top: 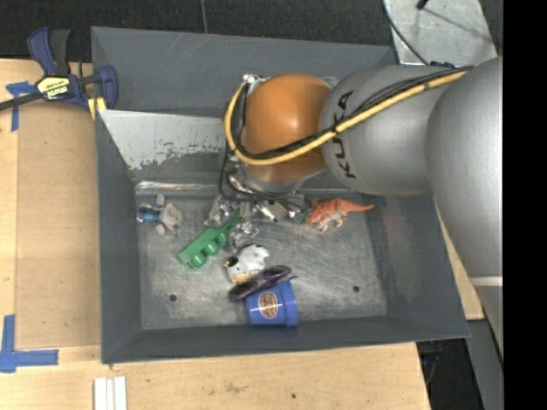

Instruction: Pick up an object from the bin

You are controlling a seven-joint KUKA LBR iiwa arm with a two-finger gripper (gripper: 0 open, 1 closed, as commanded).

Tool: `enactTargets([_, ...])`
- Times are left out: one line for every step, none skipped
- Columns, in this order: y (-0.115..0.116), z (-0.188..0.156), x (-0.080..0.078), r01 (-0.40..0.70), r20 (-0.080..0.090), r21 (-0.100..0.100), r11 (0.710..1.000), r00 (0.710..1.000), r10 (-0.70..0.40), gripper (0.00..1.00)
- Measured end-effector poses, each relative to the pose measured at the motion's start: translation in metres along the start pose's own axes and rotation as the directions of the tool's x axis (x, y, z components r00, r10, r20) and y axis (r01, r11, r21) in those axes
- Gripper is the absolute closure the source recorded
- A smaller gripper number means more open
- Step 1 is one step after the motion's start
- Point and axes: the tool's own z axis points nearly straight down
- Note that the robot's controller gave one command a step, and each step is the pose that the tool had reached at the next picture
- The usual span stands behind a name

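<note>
From my seat, the bin (120, 314) reads like this. Near its left wall, toward the far edge of the floor, a small blue-and-grey piece (158, 214) lies alone, well apart from the rest.

Next comes a green block (202, 248) with teeth along one side. It lies flat and slanted, its upper end pointing to the middle of the floor. The pincer (249, 212) hangs low right at that upper end, just beside or touching it; I cannot tell which. The orange cover (282, 126) on the wrist sits squarely above and hides the working end, so I cannot tell whether the pincer is released or clenched, and I see nothing held in it.

I judge the green block the likeliest pick, as it is the nearest thing and lies flat with open floor around it.

Toward the near edge is a small heap:
- a white toy (247, 263) with black and yellow marks
- a dark purple strip (261, 281) just below it
- a blue cup (273, 306) on its side against the near wall

They touch one another, which would make a clean grasp there harder.

Right of the pincer, an orange dinosaur (335, 213) stands close under the arm (410, 135), which comes in over the right rim.
</note>
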Motion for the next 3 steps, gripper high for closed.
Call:
enactTargets([0.000,-0.003,0.001,0.000,-0.001,-0.001,1.000,1.000,0.000,1.00])
enactTargets([0.001,-0.019,0.002,-0.002,-0.008,-0.004,1.000,1.000,0.001,1.00])
enactTargets([0.000,-0.039,0.001,-0.001,-0.004,-0.001,1.000,1.000,0.001,1.00])
